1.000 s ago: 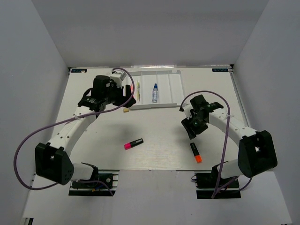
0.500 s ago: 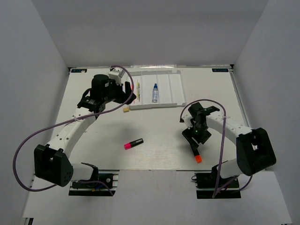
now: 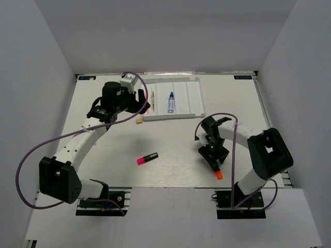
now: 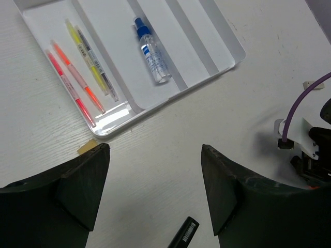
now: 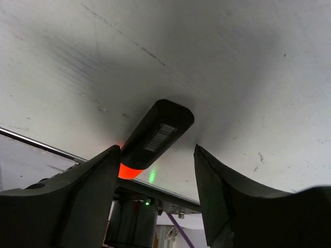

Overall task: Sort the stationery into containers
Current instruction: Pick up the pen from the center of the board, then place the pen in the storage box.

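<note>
The right hand (image 5: 156,173) is spread over the stubby black orange-ended highlighter (image 5: 155,132). It looks light, hard and smooth; pinch its middle.

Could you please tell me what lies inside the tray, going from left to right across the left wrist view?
In the white tray: pink pen → orange pen → yellow pen → grey pen → blue-capped clear bottle.
</note>
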You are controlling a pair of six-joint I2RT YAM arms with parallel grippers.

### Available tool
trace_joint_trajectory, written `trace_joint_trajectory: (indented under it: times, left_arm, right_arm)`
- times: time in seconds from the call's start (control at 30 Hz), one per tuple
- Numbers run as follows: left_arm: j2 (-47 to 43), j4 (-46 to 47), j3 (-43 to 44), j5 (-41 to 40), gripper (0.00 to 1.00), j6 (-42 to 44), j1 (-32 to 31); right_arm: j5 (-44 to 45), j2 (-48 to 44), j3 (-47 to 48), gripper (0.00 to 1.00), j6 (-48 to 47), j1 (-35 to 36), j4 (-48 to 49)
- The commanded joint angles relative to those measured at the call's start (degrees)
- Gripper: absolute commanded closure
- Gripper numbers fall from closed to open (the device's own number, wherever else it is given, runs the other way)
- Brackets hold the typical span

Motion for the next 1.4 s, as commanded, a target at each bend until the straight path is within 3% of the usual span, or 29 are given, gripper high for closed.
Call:
trace_joint_trajectory:
  times: [0.0,0.23,0.47,0.63,0.7,0.9,1.0,1.37]
  left_arm:
    - [-0.42,1.18,-0.40,-1.39,0.19,0.49,0.28]
    - [-0.07,2.76,-1.45,-1.40,0.19,0.40,0.28]
    - [-0.60,2.59,-1.89,-1.66,0.19,0.49,0.28]
    - [-1.30,2.50,-2.94,-1.83,0.19,-0.56,0.28]
    - [-1.65,2.32,-3.21,-1.75,0.19,-0.91,0.28]
    - [-2.44,2.59,-4.09,-2.80,0.19,-0.83,0.28]
    - [-2.35,3.20,-4.79,-3.15,0.19,-1.44,0.28]
    - [-3.23,4.08,-7.87,-1.31,0.19,-1.54,0.28]
  right_arm:
    - [1.31,0.25,1.57,0.38,1.02,0.88,0.23]
    - [2.02,3.94,4.20,0.58,2.17,1.68,1.73]
    - [-2.27,5.96,12.26,0.99,3.66,2.03,1.82]
    - [-10.10,6.23,25.10,1.00,3.05,1.33,0.68]
    - [-13.27,7.45,34.40,1.00,3.57,0.89,0.85]
    - [-7.66,21.76,66.62,1.00,7.35,-0.43,0.85]
    - [-4.58,29.85,78.33,1.00,8.14,-1.13,2.69]
    - [-4.13,44.89,86.91,1.00,12.01,-3.77,8.76]
